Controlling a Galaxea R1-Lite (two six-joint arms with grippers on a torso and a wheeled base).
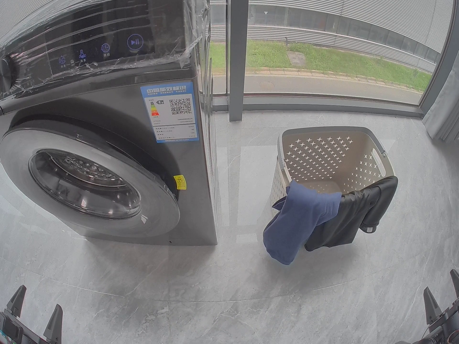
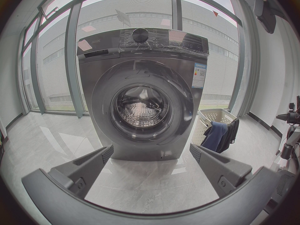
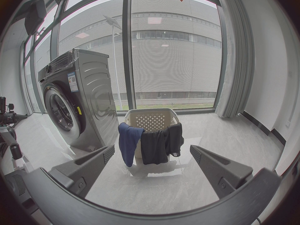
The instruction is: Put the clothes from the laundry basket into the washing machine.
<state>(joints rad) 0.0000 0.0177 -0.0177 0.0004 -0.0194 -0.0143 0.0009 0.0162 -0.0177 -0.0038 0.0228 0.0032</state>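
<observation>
Two garments hang over the near rim of the basket (image 1: 330,134): blue garment (image 1: 299,218) on the washer side, black garment (image 1: 354,213) touching it on the other side, both draping down the outer wall toward the floor (image 1: 239,283). Standing on the floor to the right of the washer (image 1: 191,134), the basket is separated from it by a strip of bare floor. On the washer front, the round glass door (image 1: 86,182) looks shut; plastic wrap (image 1: 191,20) covers the control panel. Broad open floor lies between both grippers and the washer and basket. Low at near left, the left gripper (image 1: 38,304) faces the door, fingers spread wide, holding nothing. Low at near right, the right gripper (image 1: 441,287) faces the basket, fingers wide too, holding nothing. Behind: post (image 1: 237,48) near the washer's rear corner; glass wall (image 1: 334,48) beyond the basket; curtain (image 1: 444,106) far right, well apart from the basket
</observation>
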